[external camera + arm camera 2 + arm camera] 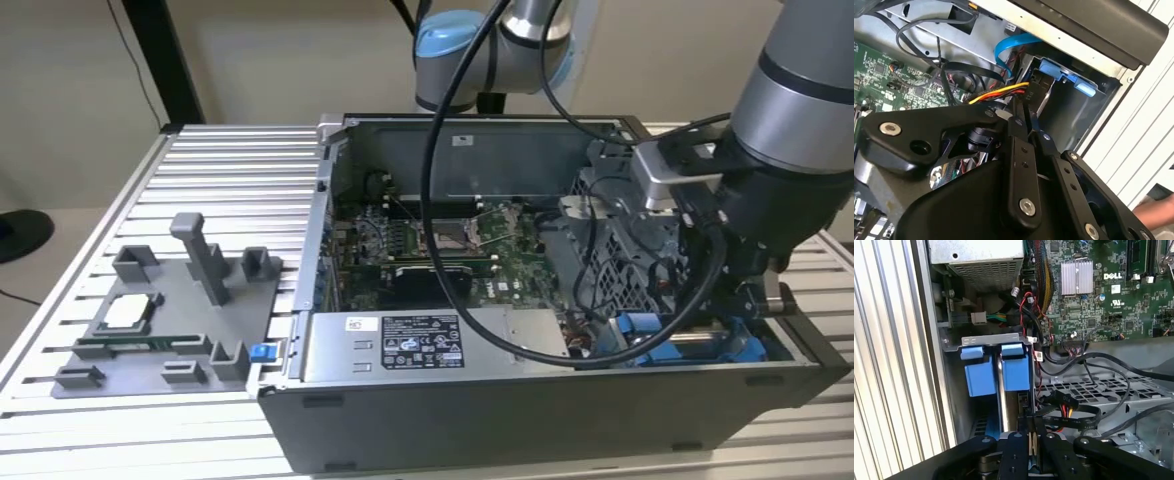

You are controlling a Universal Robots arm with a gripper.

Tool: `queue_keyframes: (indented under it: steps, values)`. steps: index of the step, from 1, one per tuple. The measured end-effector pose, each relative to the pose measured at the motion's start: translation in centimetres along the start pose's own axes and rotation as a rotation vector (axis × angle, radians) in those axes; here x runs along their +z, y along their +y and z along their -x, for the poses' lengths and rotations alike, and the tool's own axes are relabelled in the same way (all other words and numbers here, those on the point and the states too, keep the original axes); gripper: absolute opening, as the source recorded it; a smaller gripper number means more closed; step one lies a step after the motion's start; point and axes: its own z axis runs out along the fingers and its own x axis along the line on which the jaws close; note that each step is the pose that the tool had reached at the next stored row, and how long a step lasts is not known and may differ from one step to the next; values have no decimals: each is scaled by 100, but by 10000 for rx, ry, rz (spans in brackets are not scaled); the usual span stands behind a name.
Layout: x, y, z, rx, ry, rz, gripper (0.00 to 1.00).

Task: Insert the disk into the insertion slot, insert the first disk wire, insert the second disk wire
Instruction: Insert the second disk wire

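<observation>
While the disk (1010,405) stands on edge in the insertion slot (954,405), the gripper (1032,440) pinches its wire connector (1026,415)

Inside the dark grey case (534,420), a green motherboard (467,245) sits at 12 o'clock from the grey supply box (414,345) with its black-and-white label. Blue tabs (996,372) line the grey slot (1079,117); red, yellow and orange wires (999,92) meet the black gripper (1024,127).
</observation>
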Motion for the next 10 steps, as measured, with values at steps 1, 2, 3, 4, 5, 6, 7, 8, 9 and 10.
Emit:
queue_keyframes:
  steps: [1, 2, 3, 4, 5, 6, 7, 8, 9, 10]
  values:
    - [10, 2, -1, -1, 6, 0, 0]
    - [25, 4, -2, 0, 9, 0, 0]
    - [39, 7, -3, 0, 11, 0, 0]
    - [54, 8, -4, 0, 10, -1, 0]
    - [65, 10, -4, 1, 6, 0, 0]
    - [68, 10, -3, 2, 1, 1, 0]
    - [69, 10, -3, 2, -1, 1, 0]
    - [69, 10, -3, 1, 1, 1, 0]
    - [69, 10, -3, 0, 1, 2, 0]
    - [69, 10, -3, 1, 2, 1, 0]
